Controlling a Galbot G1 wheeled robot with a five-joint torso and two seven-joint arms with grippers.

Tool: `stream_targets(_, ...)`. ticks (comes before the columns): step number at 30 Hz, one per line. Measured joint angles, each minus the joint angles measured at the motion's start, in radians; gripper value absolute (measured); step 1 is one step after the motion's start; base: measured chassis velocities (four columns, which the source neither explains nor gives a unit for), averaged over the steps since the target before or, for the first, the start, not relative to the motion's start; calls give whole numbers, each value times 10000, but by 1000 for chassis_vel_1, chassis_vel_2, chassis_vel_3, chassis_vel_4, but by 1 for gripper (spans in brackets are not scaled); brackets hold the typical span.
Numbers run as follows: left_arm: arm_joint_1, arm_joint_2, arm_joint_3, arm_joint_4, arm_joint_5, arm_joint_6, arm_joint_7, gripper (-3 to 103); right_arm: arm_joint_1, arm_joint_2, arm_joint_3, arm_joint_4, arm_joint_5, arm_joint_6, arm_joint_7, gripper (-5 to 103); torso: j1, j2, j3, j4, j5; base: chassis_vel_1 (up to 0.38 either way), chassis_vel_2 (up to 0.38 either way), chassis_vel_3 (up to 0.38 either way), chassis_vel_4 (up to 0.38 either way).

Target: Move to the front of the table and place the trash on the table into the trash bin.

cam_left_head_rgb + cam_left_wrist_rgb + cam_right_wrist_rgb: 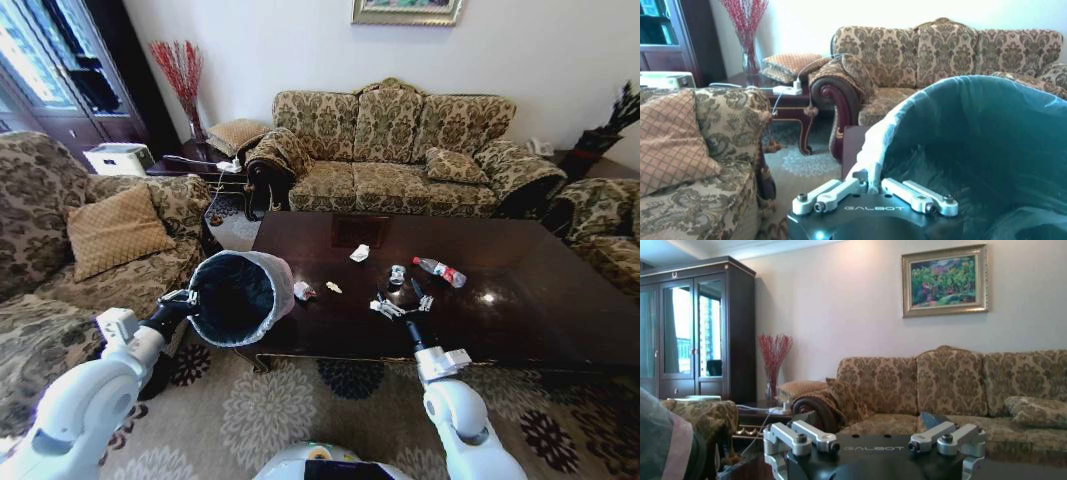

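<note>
The table (520, 300) is dark glossy wood, straight ahead of me. My left gripper (185, 298) is shut on the rim of the trash bin (240, 297), which hangs tilted at the table's left front corner with its dark mouth facing me. In the left wrist view the left gripper (870, 192) pinches the whitish liner of the trash bin (987, 150). Trash lies on the table: a white scrap (360, 253), two scraps (303, 291) by the bin, and a clear bottle (440, 270) with a red label. My right gripper (400, 305) hovers open over the table's front middle, just short of the bottle.
A patterned sofa (400, 150) stands behind the table, with armchairs at the left (60, 250) and right (605, 225). A side table (195, 165) with a red-branch vase is at the back left. Patterned carpet (300, 400) lies under me.
</note>
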Motion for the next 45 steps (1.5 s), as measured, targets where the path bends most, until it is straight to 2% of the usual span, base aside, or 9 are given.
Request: stream_targets(45,-3,0,6,13,3,10,2,0,-2,2,4,1,-1,-1,14,100,1,-2,0,-1,2,0,0,0,0)
